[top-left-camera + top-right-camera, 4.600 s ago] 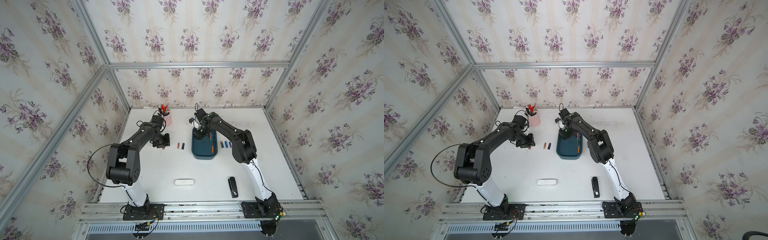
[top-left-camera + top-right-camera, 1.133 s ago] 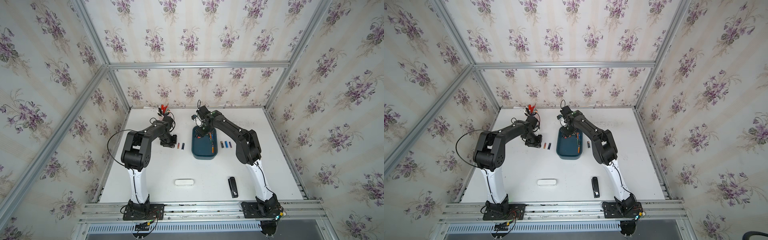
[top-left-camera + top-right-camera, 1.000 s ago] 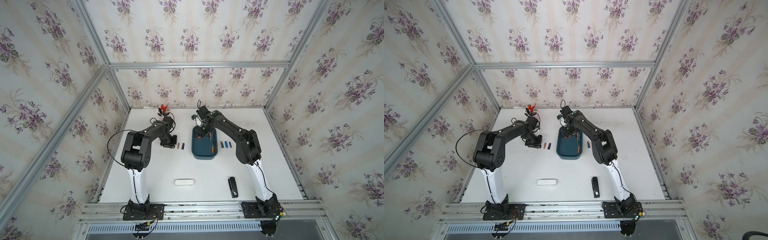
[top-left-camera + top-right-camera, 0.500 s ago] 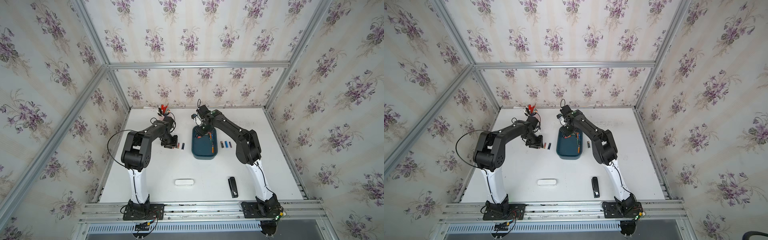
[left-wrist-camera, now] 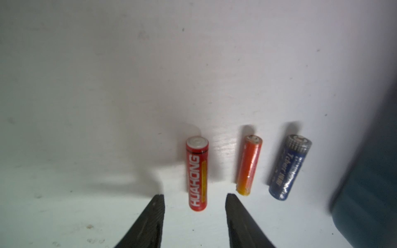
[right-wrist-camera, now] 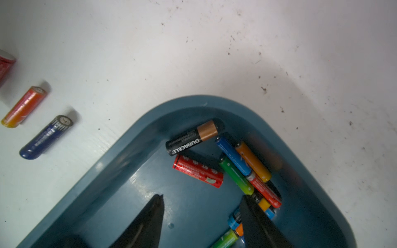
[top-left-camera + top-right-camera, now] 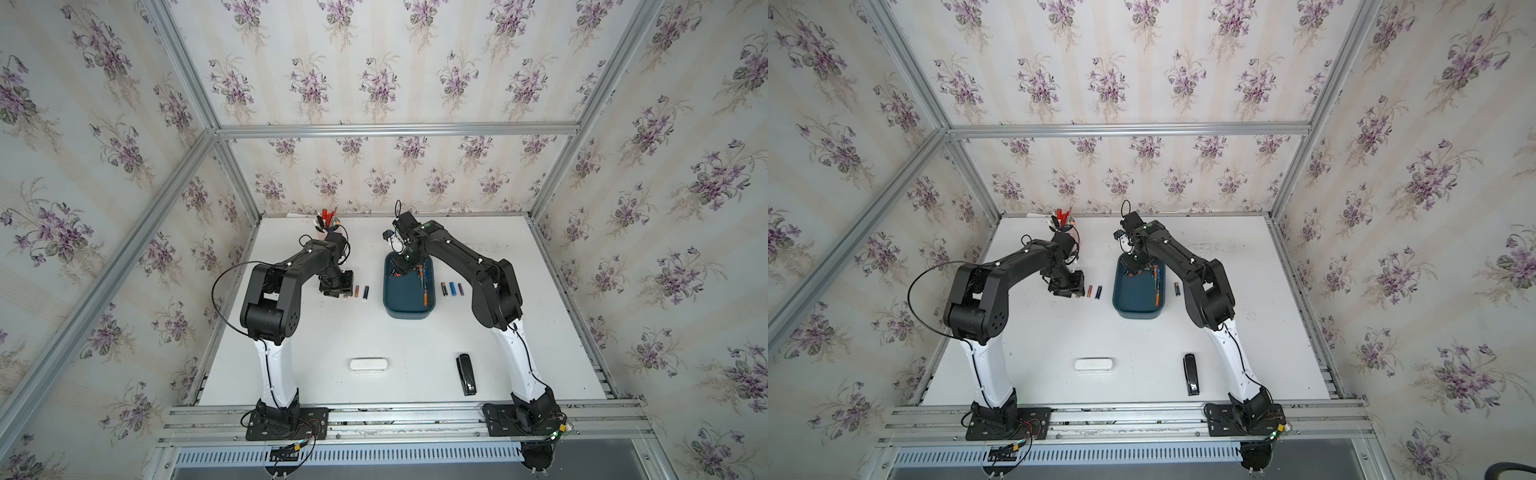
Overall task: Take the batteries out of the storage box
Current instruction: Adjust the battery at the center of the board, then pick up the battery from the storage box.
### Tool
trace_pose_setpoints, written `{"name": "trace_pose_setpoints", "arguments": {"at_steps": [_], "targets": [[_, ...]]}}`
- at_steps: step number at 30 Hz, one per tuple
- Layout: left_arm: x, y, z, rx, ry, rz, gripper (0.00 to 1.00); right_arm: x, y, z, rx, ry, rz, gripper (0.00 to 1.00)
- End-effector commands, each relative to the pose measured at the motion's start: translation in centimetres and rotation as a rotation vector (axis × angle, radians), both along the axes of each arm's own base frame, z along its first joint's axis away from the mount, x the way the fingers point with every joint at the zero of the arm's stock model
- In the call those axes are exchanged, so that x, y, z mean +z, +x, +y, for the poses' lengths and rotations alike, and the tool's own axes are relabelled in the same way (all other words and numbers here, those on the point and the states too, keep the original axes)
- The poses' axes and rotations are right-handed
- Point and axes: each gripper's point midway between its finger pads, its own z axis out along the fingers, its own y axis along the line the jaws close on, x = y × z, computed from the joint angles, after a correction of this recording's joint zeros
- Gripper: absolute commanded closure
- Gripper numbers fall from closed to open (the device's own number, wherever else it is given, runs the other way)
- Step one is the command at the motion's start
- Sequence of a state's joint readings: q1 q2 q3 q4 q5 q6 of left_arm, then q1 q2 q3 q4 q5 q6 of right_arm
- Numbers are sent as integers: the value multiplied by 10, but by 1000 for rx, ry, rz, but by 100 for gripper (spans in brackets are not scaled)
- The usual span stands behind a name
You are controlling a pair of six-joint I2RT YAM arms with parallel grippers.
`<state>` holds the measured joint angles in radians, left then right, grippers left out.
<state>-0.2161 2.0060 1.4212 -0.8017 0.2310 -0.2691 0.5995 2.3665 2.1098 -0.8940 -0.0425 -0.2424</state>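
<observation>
The teal storage box (image 7: pixel 409 309) (image 7: pixel 1136 305) sits mid-table with several batteries (image 6: pixel 242 167) heaped in one corner, among them a black Duracell (image 6: pixel 193 137). My right gripper (image 6: pixel 203 197) (image 7: pixel 401 270) hangs open over the box floor with nothing between its fingers. Left of the box, my left gripper (image 5: pixel 195 196) (image 7: pixel 336 286) is open, its fingers standing clear on either side of a red battery (image 5: pixel 197 171) lying on the table. Beside that lie an orange battery (image 5: pixel 249 165) and a blue battery (image 5: pixel 289 167).
Three more batteries (image 7: pixel 452 288) lie right of the box. A cup of pens (image 7: pixel 328 222) stands at the back behind the left arm. A white oblong case (image 7: pixel 368 365) and a black stapler (image 7: pixel 466 374) lie near the front edge.
My left gripper has opened and let go of the red battery, which now rests on the table beside the orange one. The right arm has barely moved.
</observation>
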Motion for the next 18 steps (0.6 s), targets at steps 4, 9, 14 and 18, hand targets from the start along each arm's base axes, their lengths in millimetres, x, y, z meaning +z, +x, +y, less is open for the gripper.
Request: {"name": "trace_pose_setpoints", "arguments": {"at_steps": [4,9,14,18], "targets": [[17,4,-3,-5,-20,-24,47,-4,-4,4,25,19,19,40],[24,7,-4,-5,-26,-34,46,-10,-8,10,44,48,51,43],[27,6,-4,-5,-25,-37,46,-17,-9,16,67,66,61,45],[29,5,-3,-6,-22,-41,46,-20,-8,17,74,70,59,45]]}}
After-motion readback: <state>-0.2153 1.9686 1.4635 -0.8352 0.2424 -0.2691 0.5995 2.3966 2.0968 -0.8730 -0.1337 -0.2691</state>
